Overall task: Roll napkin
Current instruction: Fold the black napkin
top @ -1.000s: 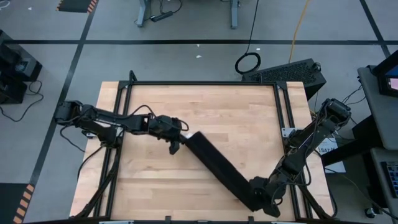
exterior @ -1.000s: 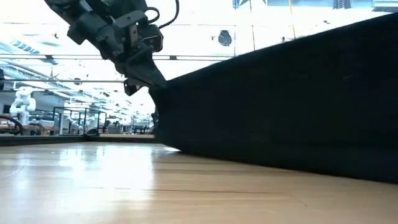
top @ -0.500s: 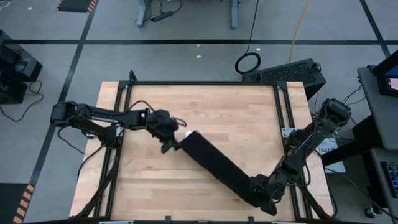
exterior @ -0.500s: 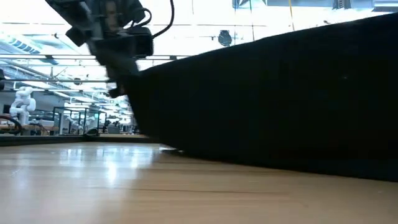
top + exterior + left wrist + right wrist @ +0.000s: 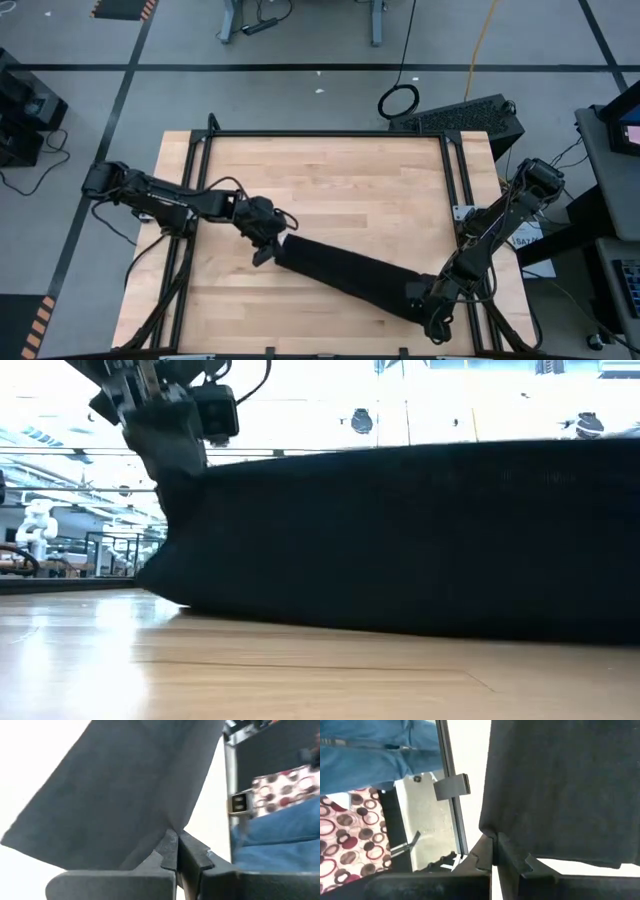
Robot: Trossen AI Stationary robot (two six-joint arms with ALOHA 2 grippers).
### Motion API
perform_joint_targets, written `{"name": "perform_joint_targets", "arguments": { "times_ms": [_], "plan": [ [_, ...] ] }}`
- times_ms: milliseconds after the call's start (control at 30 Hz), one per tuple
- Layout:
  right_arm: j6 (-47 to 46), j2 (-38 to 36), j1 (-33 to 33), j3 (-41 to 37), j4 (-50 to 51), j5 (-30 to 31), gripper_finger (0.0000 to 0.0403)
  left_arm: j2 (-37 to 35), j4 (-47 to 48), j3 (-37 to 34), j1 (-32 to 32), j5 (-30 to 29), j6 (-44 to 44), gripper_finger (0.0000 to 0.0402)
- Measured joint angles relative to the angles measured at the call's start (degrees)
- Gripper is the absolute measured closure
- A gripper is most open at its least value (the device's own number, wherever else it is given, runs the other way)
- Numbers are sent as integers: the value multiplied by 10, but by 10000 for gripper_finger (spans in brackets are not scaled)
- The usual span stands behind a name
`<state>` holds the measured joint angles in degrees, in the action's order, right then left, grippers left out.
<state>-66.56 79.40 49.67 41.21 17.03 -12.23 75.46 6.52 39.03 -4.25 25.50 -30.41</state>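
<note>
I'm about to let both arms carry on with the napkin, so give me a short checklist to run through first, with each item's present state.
1. Left hand pinched on a napkin corner: ok, fingers closed on the cloth edge.
2. Right hand pinched on the other end: ok, closed on a corner.
3. Napkin over the table, not past its edge: ok in the high view.
4. Cloth stretched between the hands, no sag: ok, a straight band from above.
5. Rolling begun: not ok, no rolled part shows.
6. White tag position: cannot tell, not visible.
</note>
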Motion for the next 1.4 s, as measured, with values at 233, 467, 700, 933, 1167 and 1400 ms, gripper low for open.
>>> {"name": "perform_joint_targets", "arguments": {
  "times_ms": [233, 467, 700, 933, 1167, 1400],
  "plan": [
    [-9, 0, -1, 0, 3, 4, 402, 72, -2, 0, 49, 27, 54, 395],
    [-19, 0, -2, 1, -39, 4, 402, 119, -2, 0, 79, 37, 68, 395],
    [-67, 0, -2, 2, -123, 1, 402, 121, 0, 0, 106, 100, 47, 395],
    [-79, 0, 0, 3, -222, -17, 403, 109, -17, 0, 131, 235, -13, 395],
    [-60, 0, -1, 3, -186, -11, 403, 157, -70, 1, 154, 163, 51, 395],
    [-62, 0, -1, 3, -185, -12, 403, 194, -102, 1, 158, 171, 48, 395]
  ]
}}
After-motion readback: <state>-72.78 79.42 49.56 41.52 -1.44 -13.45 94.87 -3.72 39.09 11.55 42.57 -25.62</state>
